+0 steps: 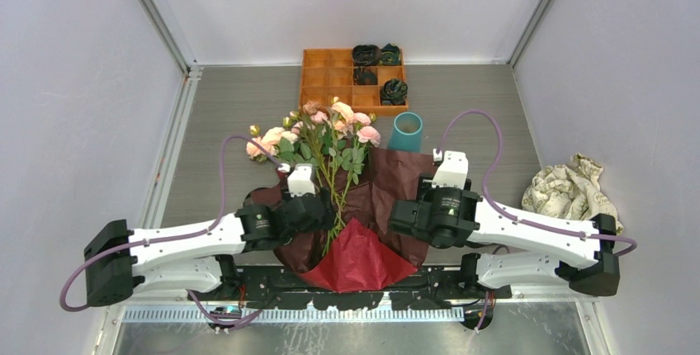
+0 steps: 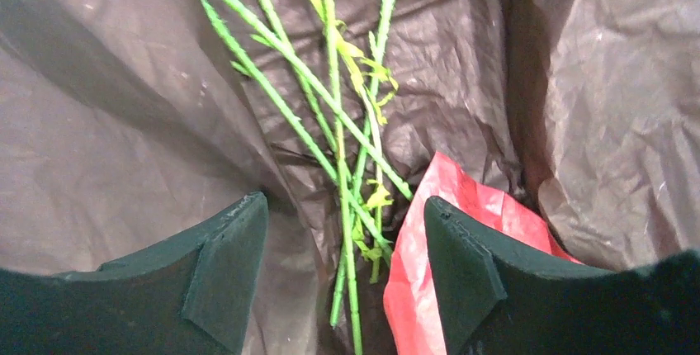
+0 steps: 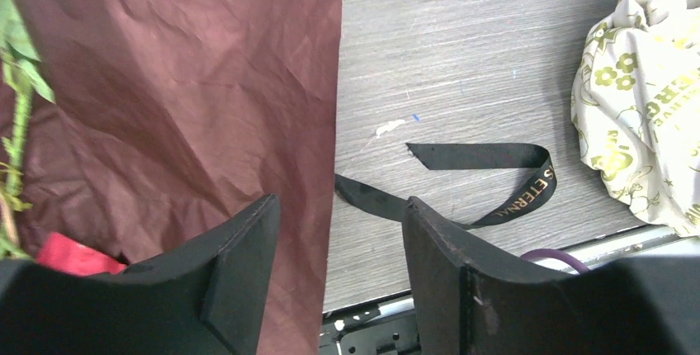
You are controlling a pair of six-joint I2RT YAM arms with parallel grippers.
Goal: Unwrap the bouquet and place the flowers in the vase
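Observation:
The bouquet lies unwrapped: pink and peach flowers (image 1: 318, 132) rest on spread dark red paper (image 1: 396, 182), their green stems (image 2: 338, 140) running toward me. My left gripper (image 1: 323, 215) (image 2: 345, 239) stands open over the stem ends, with its fingers on either side of them and a bright red sheet (image 2: 421, 248) by the right finger. My right gripper (image 1: 403, 216) (image 3: 340, 239) is open above the dark red paper's right edge (image 3: 206, 82), gripping nothing. The black ribbon (image 3: 495, 182) lies loose on the table. The teal vase (image 1: 406, 132) stands upright beyond the paper.
An orange compartment tray (image 1: 330, 74) with several dark rolls sits at the back. A crumpled printed cloth (image 1: 569, 190) (image 3: 644, 99) lies at the right. The bright red sheet (image 1: 357, 260) overhangs the near table edge.

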